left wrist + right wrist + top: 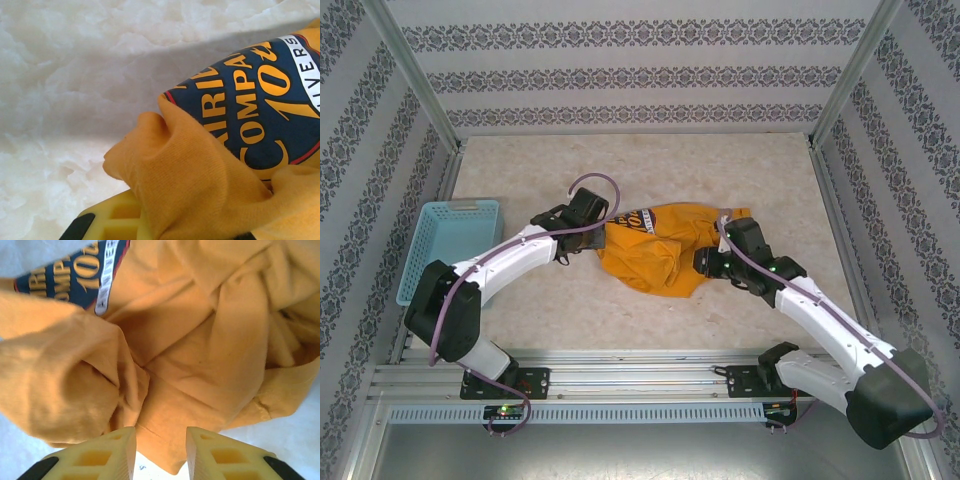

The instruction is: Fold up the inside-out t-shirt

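We see t-shirt [655, 250] crumpled mid tabletop [520, 170]; left claw [598, 232] clamped shut on cloth beside emblem [260, 100]; right claw [161, 440] part open, cloth edge below, seemingly unpinched. Risk: we pull left, edge slips, bundle drags.

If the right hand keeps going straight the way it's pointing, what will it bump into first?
The right hand would most likely meet the orange t-shirt first: crumpled cloth lies right ahead, and a tip lies beyond its open jaws.

Pale mottled desk [650, 170] carrying two items. Mustard t-shirt [655, 255] lying crumpled near centre, dark emblem [632, 219] facing up. Light-blue basket [463, 207] sitting at left edge, well apart.
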